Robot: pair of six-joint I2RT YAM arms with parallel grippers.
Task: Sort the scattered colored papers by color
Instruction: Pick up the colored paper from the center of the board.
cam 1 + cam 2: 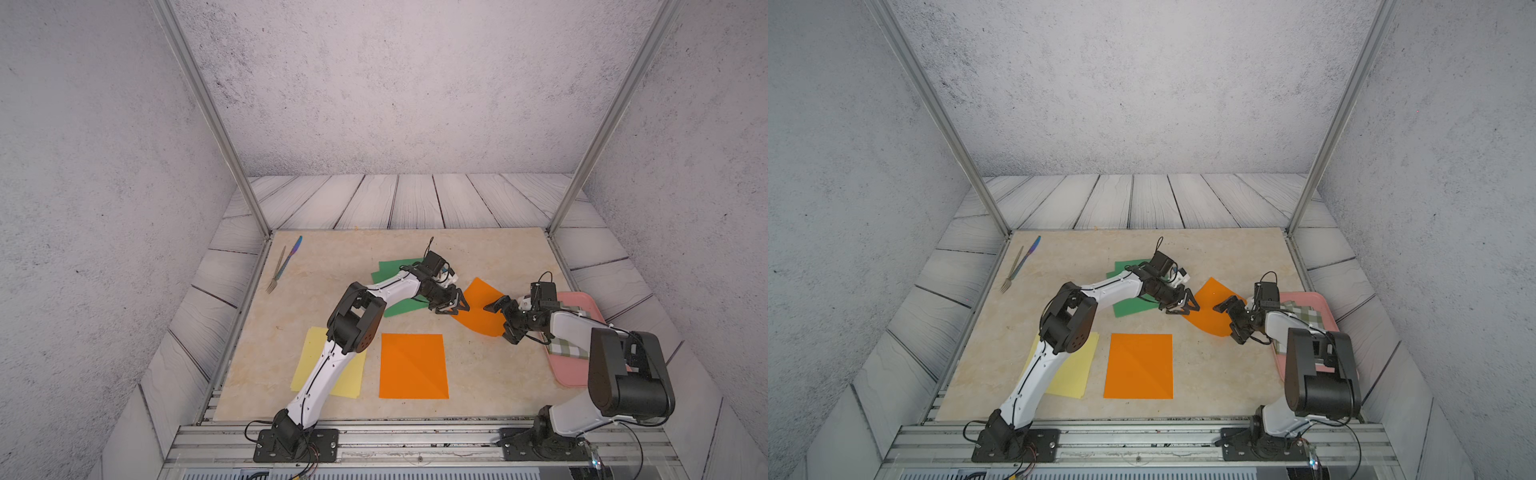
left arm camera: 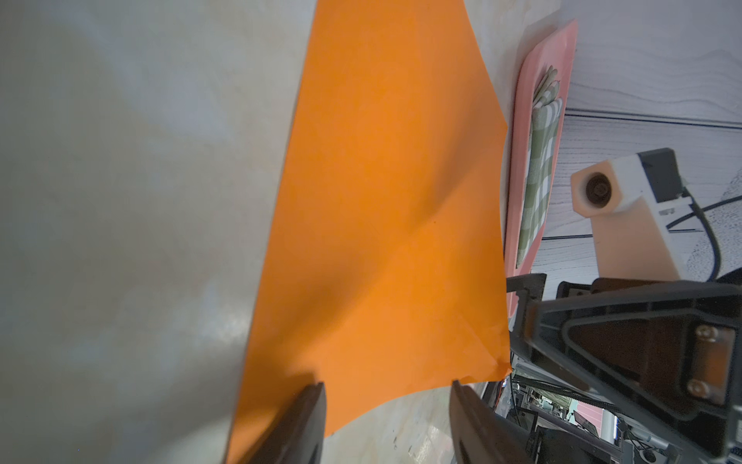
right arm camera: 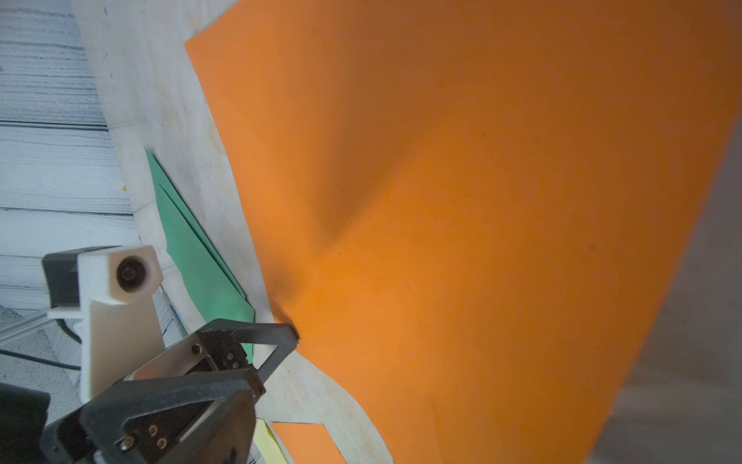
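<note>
The stray orange paper (image 1: pixel 478 293) lies bowed on the right half of the table, apart from the flat orange paper (image 1: pixel 413 365) at the front, so I judge it unsorted. The left gripper (image 1: pixel 453 308) stands half spread at one edge, a fingertip touching it and nothing clamped. The right gripper (image 1: pixel 503 322) gapes wide at the opposite edge, empty. The green papers (image 1: pixel 401 306) overlap in one pile behind the left arm. The yellow paper (image 1: pixel 353 376) lies beside the flat orange one. What seems left is joining the two orange sheets.
</note>
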